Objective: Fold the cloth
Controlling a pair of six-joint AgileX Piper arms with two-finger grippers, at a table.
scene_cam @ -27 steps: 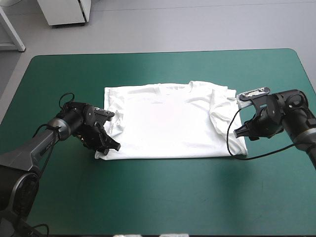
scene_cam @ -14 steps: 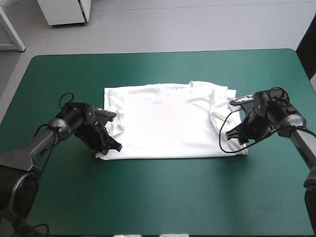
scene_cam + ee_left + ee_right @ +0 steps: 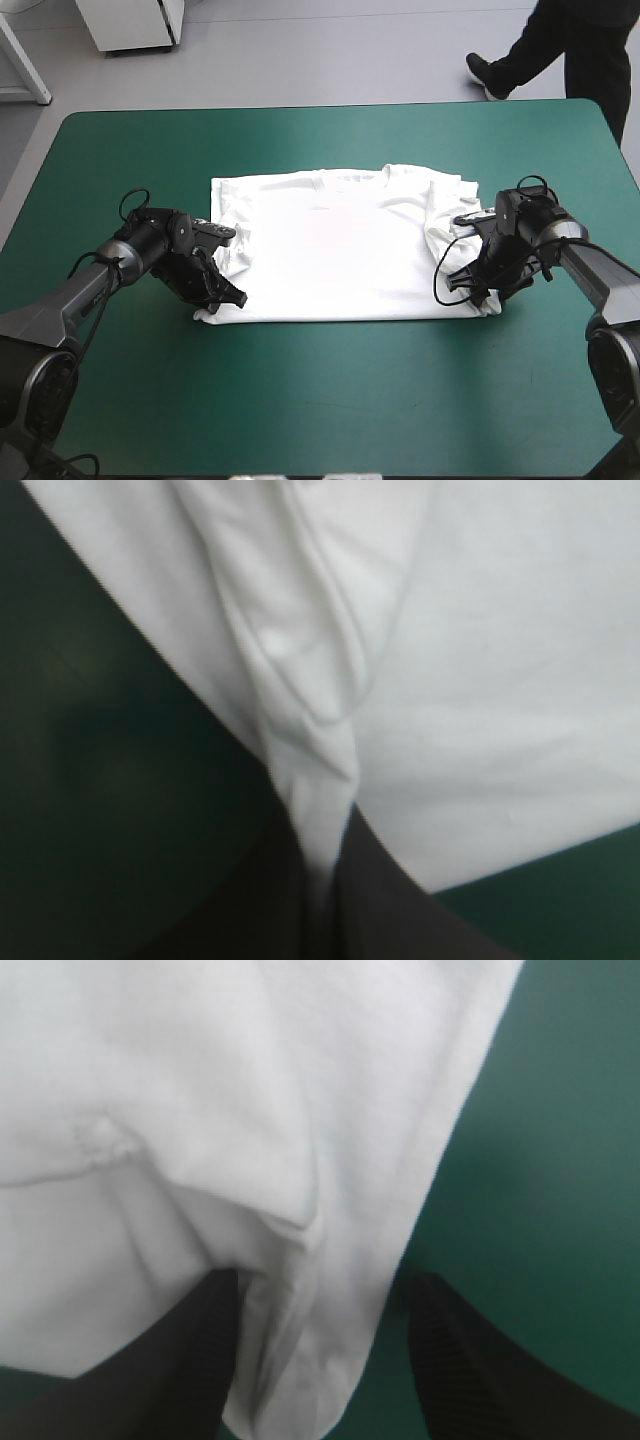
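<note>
The white T-shirt (image 3: pixel 340 250) lies spread flat mid-table, its sleeves folded inward. My left gripper (image 3: pixel 224 297) is at the shirt's near left corner. In the left wrist view its black fingers (image 3: pixel 380 900) meet with a pinched ridge of the T-shirt (image 3: pixel 480 680) between them. My right gripper (image 3: pixel 478 292) is low at the near right corner. The right wrist view shows that gripper (image 3: pixel 322 1285) open, its fingers (image 3: pixel 200 1350) standing apart on either side of a fold of the T-shirt (image 3: pixel 250 1110).
The teal-green cover (image 3: pixel 320 400) runs wide between the shirt's near hem and the table's front edge. Broad strips of cover also lie to the left (image 3: pixel 100 170) and right (image 3: pixel 570 170) of the shirt.
The left gripper has shut on the shirt's near left corner. The right arm has moved left and down until its open fingers straddle the near right corner.
</note>
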